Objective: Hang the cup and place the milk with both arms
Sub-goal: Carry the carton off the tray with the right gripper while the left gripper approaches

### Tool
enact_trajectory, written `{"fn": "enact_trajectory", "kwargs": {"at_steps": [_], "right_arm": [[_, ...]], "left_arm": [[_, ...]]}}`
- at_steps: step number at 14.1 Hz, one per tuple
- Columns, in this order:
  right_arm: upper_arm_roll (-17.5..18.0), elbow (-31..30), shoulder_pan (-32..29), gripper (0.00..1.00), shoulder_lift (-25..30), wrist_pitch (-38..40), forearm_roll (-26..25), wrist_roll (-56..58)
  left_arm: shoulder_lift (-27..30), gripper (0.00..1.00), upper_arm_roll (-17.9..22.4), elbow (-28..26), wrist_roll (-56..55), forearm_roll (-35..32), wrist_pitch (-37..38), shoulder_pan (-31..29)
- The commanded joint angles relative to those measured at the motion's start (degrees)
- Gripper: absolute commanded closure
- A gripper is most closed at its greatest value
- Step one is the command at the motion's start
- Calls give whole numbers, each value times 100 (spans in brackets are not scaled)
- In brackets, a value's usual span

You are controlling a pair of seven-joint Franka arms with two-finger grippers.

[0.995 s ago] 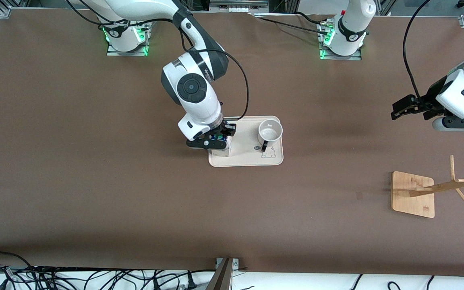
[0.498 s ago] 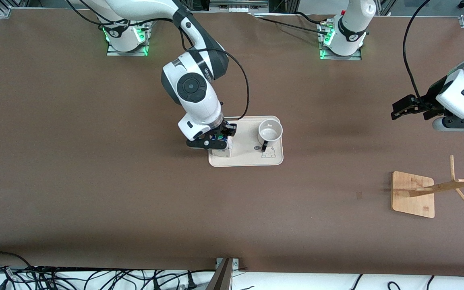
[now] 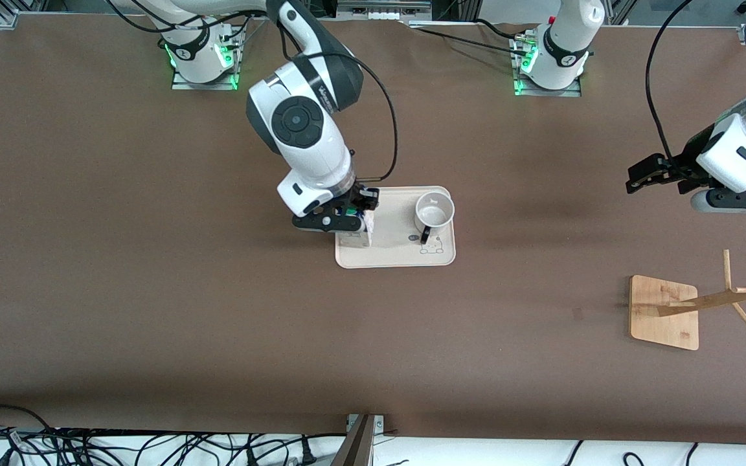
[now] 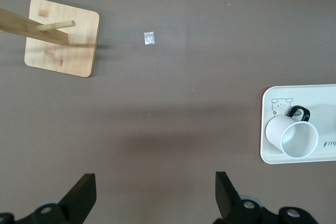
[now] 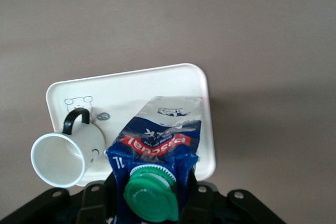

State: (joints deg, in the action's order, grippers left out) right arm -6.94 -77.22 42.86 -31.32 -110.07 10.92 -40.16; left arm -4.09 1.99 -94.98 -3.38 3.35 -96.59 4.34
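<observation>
Milk (image 5: 157, 150) in right gripper (image 3: 337, 220) jaws, beside cup (image 3: 434, 210) on tray (image 3: 392, 255).

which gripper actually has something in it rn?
The right gripper, shut on the milk over the tray. The left gripper waits open and empty above bare table, with the cup untouched on the tray.

— What colour is the milk (image 5: 157, 156)?
— Dark blue and white, with a red band and a green cap (image 5: 151, 196).
— And the cup (image 3: 434, 210)?
— White, with a black handle. The tray (image 3: 399, 255) is cream with a little bear drawing. The table (image 3: 153, 291) is brown.
</observation>
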Motion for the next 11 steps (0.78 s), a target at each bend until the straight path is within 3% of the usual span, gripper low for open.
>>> {"fn": "enact_trajectory", "kwargs": {"at_steps": [1, 6, 9, 11], "right_arm": [[-376, -65, -6, 54, 355, 616, 25, 279], [-1562, -65, -15, 54, 575, 1452, 104, 2036], [-2125, -83, -23, 54, 575, 1848, 113, 2896], [-2302, -135, -111, 56, 575, 1901, 165, 3477]], "left_arm": [[-145, 0, -23, 164, 13, -88, 26, 32], [-92, 0, -76, 164, 14, -27, 79, 49], [-84, 0, -514, 164, -162, -9, 88, 93], [-92, 0, -725, 164, -426, -9, 88, 93]]}}
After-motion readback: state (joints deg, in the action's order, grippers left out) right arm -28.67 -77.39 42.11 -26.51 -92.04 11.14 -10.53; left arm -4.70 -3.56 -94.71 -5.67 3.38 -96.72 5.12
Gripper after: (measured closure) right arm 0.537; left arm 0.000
